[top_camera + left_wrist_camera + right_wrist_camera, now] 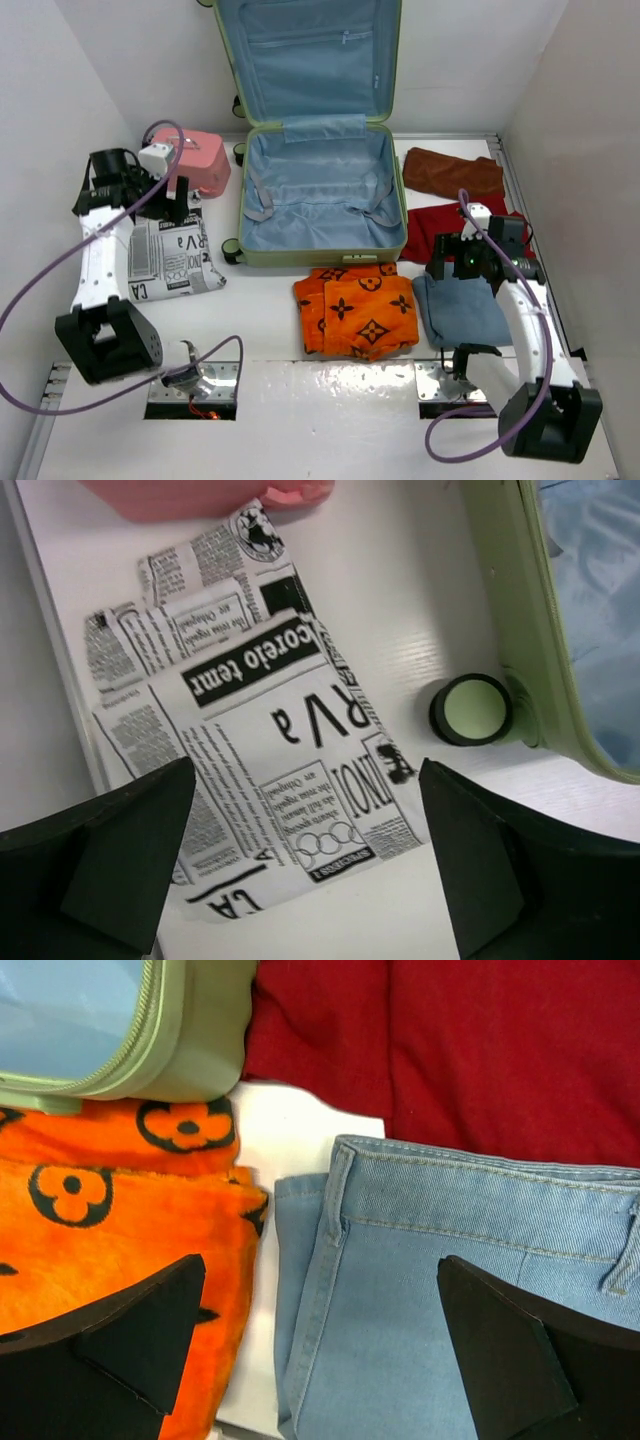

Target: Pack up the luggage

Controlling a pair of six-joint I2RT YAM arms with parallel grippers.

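Observation:
The light-green luggage (315,190) lies open at the table's back middle, its blue-lined lid leaning on the wall and its tub empty. Its rim (540,630) and a black wheel (470,709) show in the left wrist view, its corner (190,1050) in the right wrist view. My left gripper (168,207) is open above the newspaper-print cloth (172,260), which also shows in the left wrist view (260,740). My right gripper (462,262) is open above the folded blue jeans (462,310), seen close in the right wrist view (450,1310). My left gripper (305,880) and my right gripper (320,1350) are both empty.
An orange patterned blanket (357,308) lies in front of the suitcase, and shows in the right wrist view (100,1220). A red cloth (440,228) and a brown cloth (452,172) lie right of it. A small pink case (200,160) stands at the left.

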